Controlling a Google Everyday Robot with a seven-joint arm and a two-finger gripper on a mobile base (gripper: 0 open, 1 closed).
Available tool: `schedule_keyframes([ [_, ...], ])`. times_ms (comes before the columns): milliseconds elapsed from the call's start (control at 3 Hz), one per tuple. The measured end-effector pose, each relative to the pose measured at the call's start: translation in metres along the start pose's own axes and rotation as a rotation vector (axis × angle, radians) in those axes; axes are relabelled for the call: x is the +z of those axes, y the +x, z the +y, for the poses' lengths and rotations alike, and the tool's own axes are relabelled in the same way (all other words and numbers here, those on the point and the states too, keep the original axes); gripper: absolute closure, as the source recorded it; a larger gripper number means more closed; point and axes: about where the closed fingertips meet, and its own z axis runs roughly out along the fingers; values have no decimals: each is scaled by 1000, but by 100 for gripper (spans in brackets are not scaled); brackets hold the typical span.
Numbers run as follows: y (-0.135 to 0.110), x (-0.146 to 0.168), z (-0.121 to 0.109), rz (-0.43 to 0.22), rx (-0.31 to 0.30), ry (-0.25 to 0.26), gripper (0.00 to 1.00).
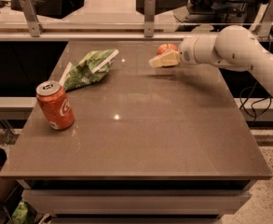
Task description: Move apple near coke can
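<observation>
The red-orange apple [167,47] sits at the far right part of the brown table [140,125], partly hidden behind my gripper [161,58]. The gripper reaches in from the right on a white arm [229,48] and is level with the apple, right in front of it. The red coke can [55,105] stands upright near the table's left edge, far from the apple.
A green-and-white snack bag [88,68] lies at the back left, between the can and the apple. A metal rail with posts [149,13] runs behind the table. Cables hang at the right side [255,101].
</observation>
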Motion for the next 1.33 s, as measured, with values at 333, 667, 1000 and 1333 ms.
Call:
schedule_keyframes([
  [333,6,11,-1,-19,29,-14,1],
  [667,18,25,3,-57,79,-28,19],
  [1000,17,27,6,-56,77,-33,42],
  [1333,17,29,8,-56,77,-37,64],
])
